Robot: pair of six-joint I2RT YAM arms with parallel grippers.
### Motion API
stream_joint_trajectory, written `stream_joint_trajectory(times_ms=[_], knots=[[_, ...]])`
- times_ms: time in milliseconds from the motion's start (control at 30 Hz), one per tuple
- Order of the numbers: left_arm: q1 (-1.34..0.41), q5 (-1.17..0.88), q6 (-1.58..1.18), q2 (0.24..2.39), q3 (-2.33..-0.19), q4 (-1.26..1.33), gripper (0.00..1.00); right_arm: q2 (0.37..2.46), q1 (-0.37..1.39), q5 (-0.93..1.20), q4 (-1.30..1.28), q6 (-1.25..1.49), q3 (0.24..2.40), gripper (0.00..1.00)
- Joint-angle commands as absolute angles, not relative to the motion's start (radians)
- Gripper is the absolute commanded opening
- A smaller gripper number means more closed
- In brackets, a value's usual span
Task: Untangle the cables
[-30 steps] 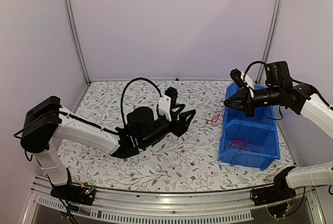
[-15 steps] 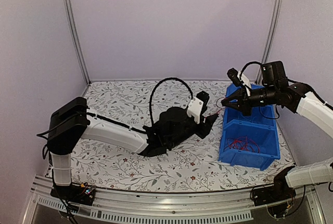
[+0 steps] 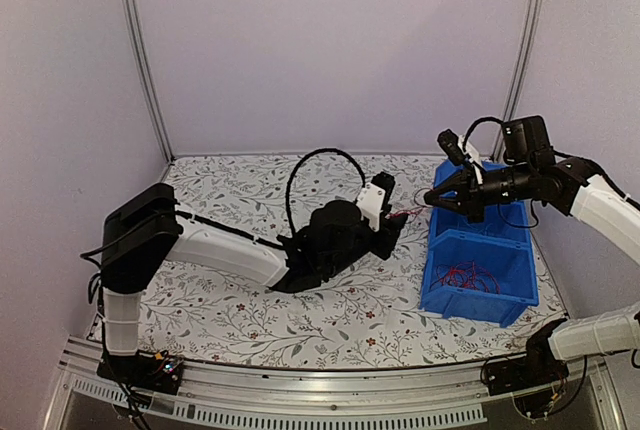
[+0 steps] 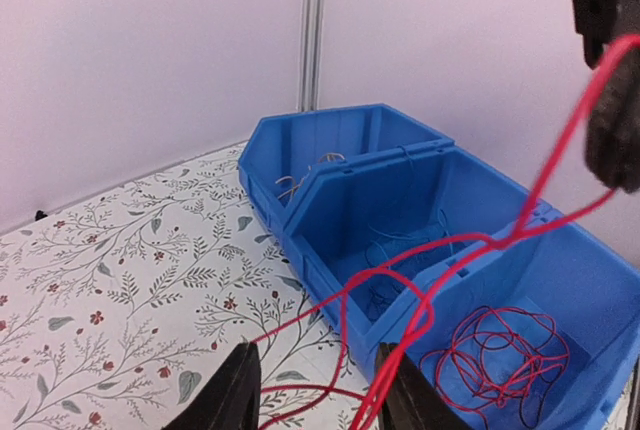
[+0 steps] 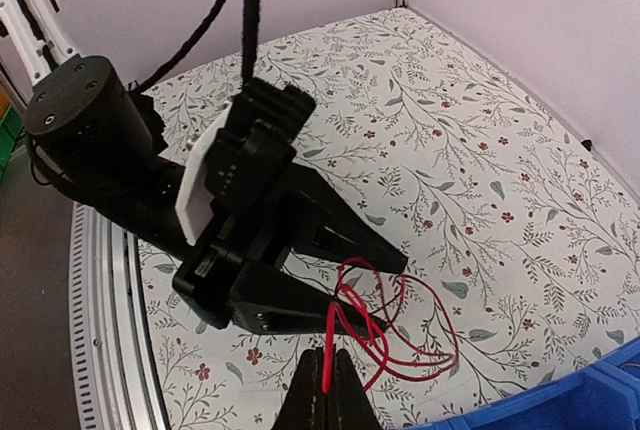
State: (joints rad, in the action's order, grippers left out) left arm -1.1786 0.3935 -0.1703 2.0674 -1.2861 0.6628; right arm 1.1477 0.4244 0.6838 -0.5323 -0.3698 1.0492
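1. Nearest the arm bases, the black two-finger left gripper (image 4: pixel 318 382) reached well above the floral-patterned table cover (image 3: pixel 250 190), just beside the blue plastic three-compartment bin (image 3: pixel 445 295). Its fingers stood apart. Loops of the thin red cables (image 5: pixel 400 325) lay between them, not yet pinched. Closing there would likely trap several strands at once and tighten the tangle instead of freeing it.
2. Beyond it, the black right gripper (image 5: pixel 325 375) hung above the bin's left rim. Its fingers were pressed together on a single red strand that ran down towards the left gripper. A hard upward pull against a clamped left gripper could cinch the thin wire into a knot. It could also slide the strand out of the fingertips.
3. That strand crossed the bin wall. It might snag on the rim or drag at the coil of red wire (image 4: pixel 505 350) lying in the near compartment.
4. The overhead view showed the loose cables only as a faint red scribble between the two grippers. Which loop passed over which could not be made out.
5. In the left wrist view, the strand blurred as it rose. The right gripper was cut off at the frame's upper right edge.
6. Farthest off, a few pale strands (image 4: pixel 300 182) showed in the far compartment, partly behind its wall. Their number was unclear.
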Motion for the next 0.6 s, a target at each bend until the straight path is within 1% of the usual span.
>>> stream_joint_trajectory(times_ms=[0, 100, 233, 367, 433, 567], knots=[[-1.087, 0.366, -0.254, 2.095, -1.28, 0.772, 0.39, 1.153, 0.42, 0.853, -0.612, -0.411, 1.1, 0.0], [-1.027, 0.32, -0.308, 2.16, -1.35, 0.805, 0.39, 1.158, 0.421, 0.933, -0.684, -0.446, 1.143, 0.0], [-0.959, 0.304, -0.389, 2.268, -1.458, 0.883, 0.39, 1.152, 0.417, 0.944, -0.747, -0.459, 1.212, 0.0], [-0.915, 0.317, -0.477, 2.355, -1.527, 0.884, 0.38, 1.135, 0.396, 0.945, -0.776, -0.457, 1.271, 0.0], [-0.902, 0.312, -0.504, 2.366, -1.506, 0.897, 0.37, 1.127, 0.387, 0.93, -0.779, -0.455, 1.294, 0.0], [-0.898, 0.318, -0.481, 2.326, -1.399, 0.923, 0.36, 1.121, 0.378, 0.902, -0.777, -0.449, 1.303, 0.0]])
